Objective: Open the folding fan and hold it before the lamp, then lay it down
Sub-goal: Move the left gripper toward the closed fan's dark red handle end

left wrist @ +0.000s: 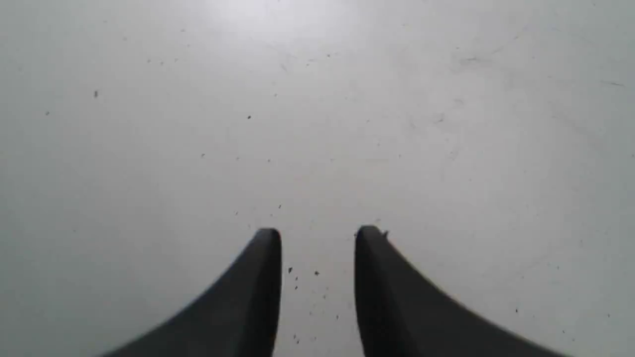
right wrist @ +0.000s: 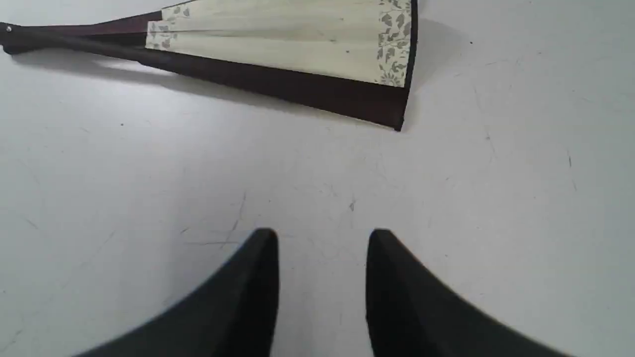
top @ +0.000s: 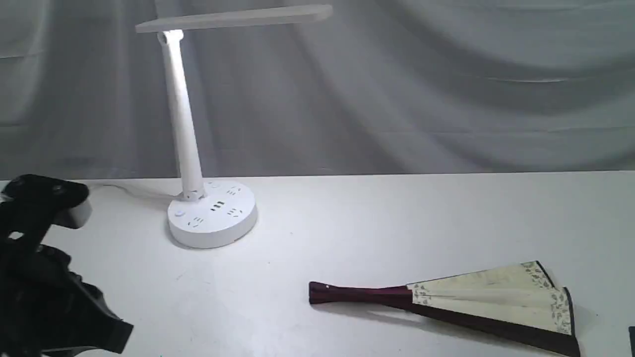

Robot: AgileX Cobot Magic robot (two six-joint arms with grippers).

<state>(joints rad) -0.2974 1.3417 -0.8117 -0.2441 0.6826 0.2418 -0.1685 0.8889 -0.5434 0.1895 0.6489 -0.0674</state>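
The folding fan (top: 476, 302) lies flat on the white table at the front right. It is spread only a little, showing a few cream pleats with a grey floral border between dark maroon guards; its pivot end (top: 317, 291) points left. The white lamp (top: 211, 213) stands at the back left, its flat head (top: 233, 19) reaching right. My right gripper (right wrist: 322, 233) is open and empty, hovering over bare table a short way from the fan (right wrist: 278, 54). My left gripper (left wrist: 317, 232) is open over bare table, nothing between its fingers. The left arm (top: 44, 292) sits at the front left.
The white table (top: 372, 223) ends at a back edge before a grey draped curtain (top: 421, 89). A thin cable (top: 124, 191) runs from the lamp base toward the left. A dark sliver (top: 632, 342) shows at the right edge.
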